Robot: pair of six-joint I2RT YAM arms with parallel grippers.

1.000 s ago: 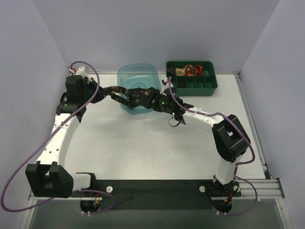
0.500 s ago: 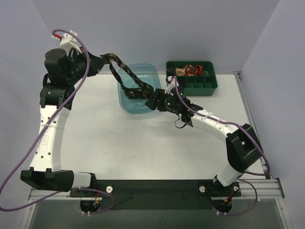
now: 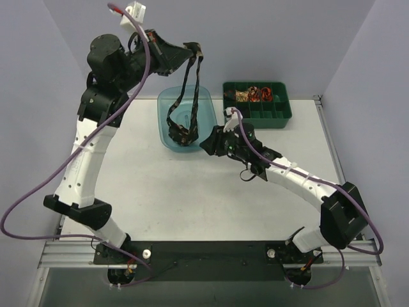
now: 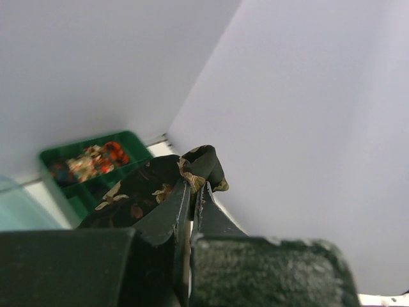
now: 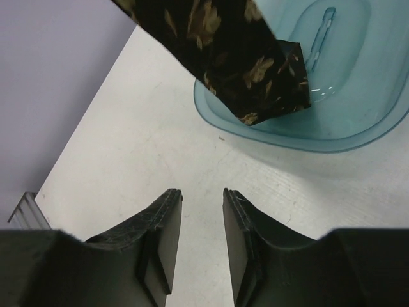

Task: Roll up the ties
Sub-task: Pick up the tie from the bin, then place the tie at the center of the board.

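Up near the far-left corner, left gripper (image 3: pixel 193 52) is pinched tight on one black floral necktie (image 3: pixel 185 89), hanging down over one teal tub (image 3: pixel 206 121). Right gripper (image 3: pixel 206 144) sits beside the tub, jaws parted, empty. Far-right corner: one green tray (image 3: pixel 281 118) with roughly three rolled ties (image 3: pixel 254 94).

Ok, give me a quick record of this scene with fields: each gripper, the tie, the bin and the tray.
left gripper: shut on the black tie, raised high above the table
right gripper: open, empty, low by the near edge of the teal bin
black tie: hangs looped from the left gripper, lower end over the bin; contact unclear
teal bin: on the table, far centre
green tray: right of the bin, rolled coils in its back compartments
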